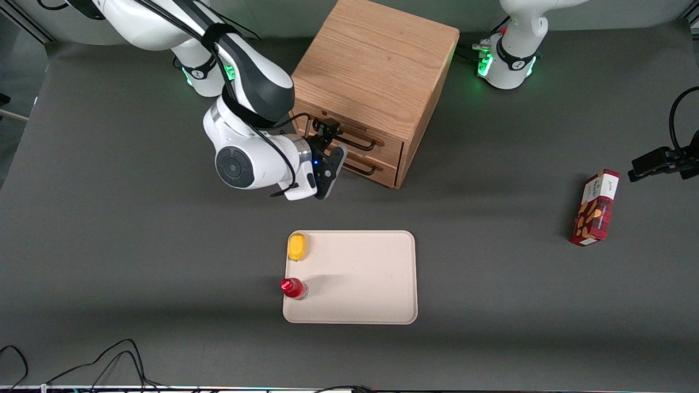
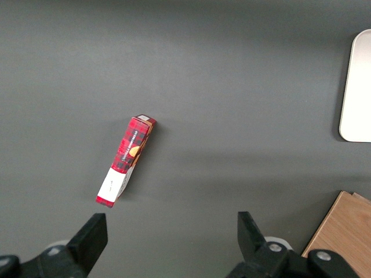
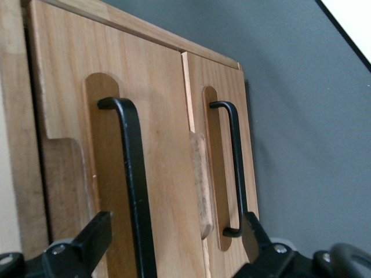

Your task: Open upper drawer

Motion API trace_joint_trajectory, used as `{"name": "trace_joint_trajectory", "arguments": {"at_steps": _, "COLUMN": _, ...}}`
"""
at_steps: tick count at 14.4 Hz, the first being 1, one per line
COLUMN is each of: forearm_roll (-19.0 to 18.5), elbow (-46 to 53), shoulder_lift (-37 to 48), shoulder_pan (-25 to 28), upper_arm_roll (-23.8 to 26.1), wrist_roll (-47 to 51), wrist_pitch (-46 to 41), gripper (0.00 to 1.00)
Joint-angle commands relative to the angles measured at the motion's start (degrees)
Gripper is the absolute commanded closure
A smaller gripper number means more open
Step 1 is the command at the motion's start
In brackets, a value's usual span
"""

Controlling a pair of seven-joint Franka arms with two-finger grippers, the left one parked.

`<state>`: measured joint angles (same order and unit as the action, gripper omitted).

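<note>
The small wooden cabinet (image 1: 377, 65) stands at the table's back. The upper drawer (image 1: 385, 141) with its black bar handle (image 1: 360, 143) looks shut, and so does the bottom drawer (image 1: 382, 170) below it. My right gripper (image 1: 333, 146) is open right in front of the drawer fronts, at the handles' end nearest the working arm. In the right wrist view both drawer fronts show side by side, and the upper drawer's handle (image 3: 132, 174) runs between the fingers of the gripper (image 3: 171, 243) without being touched. The bottom drawer's handle (image 3: 233, 168) ends close to one finger (image 3: 255, 240).
A beige tray (image 1: 371, 295) lies nearer the front camera, with a yellow object (image 1: 297, 246) and a red bottle (image 1: 293, 287) on its edge. A red plaid box (image 1: 595, 208) lies toward the parked arm's end, also in the left wrist view (image 2: 126, 159).
</note>
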<state>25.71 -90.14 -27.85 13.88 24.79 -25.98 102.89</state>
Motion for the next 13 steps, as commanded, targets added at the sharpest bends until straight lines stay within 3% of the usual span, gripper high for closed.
{"name": "trace_joint_trajectory", "arguments": {"at_steps": 1, "forearm_roll": -0.48, "elbow": -3.36, "shoulder_lift": 0.52, "shoulder_pan": 0.27, "upper_arm_roll": 0.96, "wrist_roll": 1.02, "wrist_pitch": 4.5, "gripper": 0.0}}
{"name": "trace_joint_trajectory", "arguments": {"at_steps": 7, "forearm_roll": -2.06, "elbow": -3.03, "shoulder_lift": -1.23, "shoulder_pan": -0.35, "upper_arm_roll": 0.79, "wrist_roll": 1.02, "wrist_pitch": 6.01, "gripper": 0.0}}
{"name": "trace_joint_trajectory", "arguments": {"at_steps": 13, "forearm_roll": -2.06, "elbow": 7.07, "shoulder_lift": -8.61, "shoulder_pan": -1.14, "upper_arm_roll": -1.5, "wrist_roll": 0.76, "wrist_pitch": 4.78, "gripper": 0.0}}
